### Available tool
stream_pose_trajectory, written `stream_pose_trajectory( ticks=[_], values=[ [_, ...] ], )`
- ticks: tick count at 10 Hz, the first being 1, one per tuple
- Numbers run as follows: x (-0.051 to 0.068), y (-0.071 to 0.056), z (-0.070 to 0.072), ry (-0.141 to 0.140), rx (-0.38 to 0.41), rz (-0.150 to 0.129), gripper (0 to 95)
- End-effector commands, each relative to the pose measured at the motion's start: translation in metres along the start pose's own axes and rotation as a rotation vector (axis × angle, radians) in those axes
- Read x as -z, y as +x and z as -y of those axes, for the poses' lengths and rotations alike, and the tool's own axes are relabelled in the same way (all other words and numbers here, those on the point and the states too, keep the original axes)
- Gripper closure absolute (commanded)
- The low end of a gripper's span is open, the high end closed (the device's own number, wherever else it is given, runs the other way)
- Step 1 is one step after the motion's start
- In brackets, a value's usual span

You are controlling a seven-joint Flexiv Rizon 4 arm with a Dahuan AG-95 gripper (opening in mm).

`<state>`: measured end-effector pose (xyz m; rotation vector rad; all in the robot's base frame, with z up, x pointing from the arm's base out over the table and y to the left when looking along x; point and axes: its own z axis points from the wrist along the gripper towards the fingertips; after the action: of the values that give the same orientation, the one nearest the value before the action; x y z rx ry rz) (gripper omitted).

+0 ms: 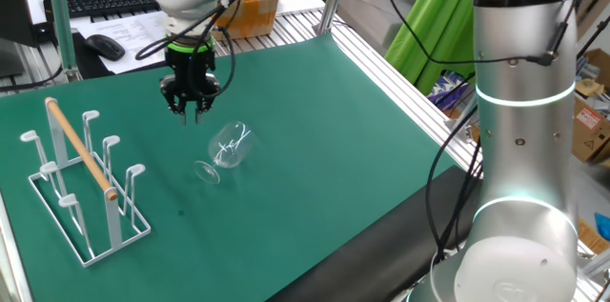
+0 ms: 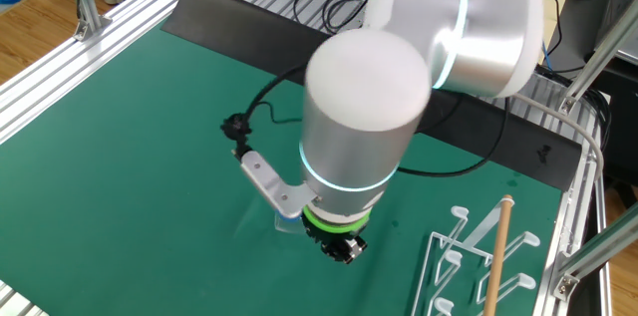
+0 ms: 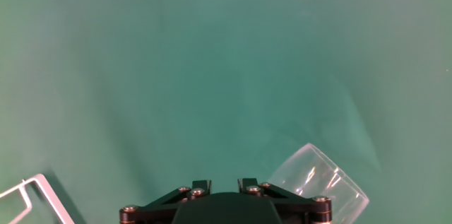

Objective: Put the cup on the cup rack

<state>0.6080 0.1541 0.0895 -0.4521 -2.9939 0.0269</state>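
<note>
The cup [image 1: 226,151] lies on its side on the green bench [image 1: 315,140], near the white rack [image 1: 84,188]; the gripper [image 1: 190,114] hovers beside it, fingers narrowly parted, grasping nothing.

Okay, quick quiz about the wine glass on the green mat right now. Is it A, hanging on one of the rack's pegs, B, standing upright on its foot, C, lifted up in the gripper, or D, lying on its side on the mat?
D: the cup lies tipped over on the green mat, apart from the cup rack, with the gripper above it holding nothing.
</note>
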Motion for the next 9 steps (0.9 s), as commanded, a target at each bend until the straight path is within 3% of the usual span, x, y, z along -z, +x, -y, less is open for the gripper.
stream_pose_trajectory(
  ticks=[1,2,5,7,8,9],
  values=[
    [0.0001,0.0026,0.002,-0.002,0.005,0.007,76.0],
    [0.0001,0.0026,0.002,-0.004,0.013,0.014,76.0],
    [0.0001,0.0026,0.002,-0.026,0.046,0.083,76.0],
    [0.0001,0.0026,0.002,-0.037,0.051,0.082,76.0],
    [0.0001,0.0026,0.002,-0.047,0.052,0.068,76.0],
    [0.0001,0.0026,0.002,-0.053,0.035,0.082,76.0]
  ],
)
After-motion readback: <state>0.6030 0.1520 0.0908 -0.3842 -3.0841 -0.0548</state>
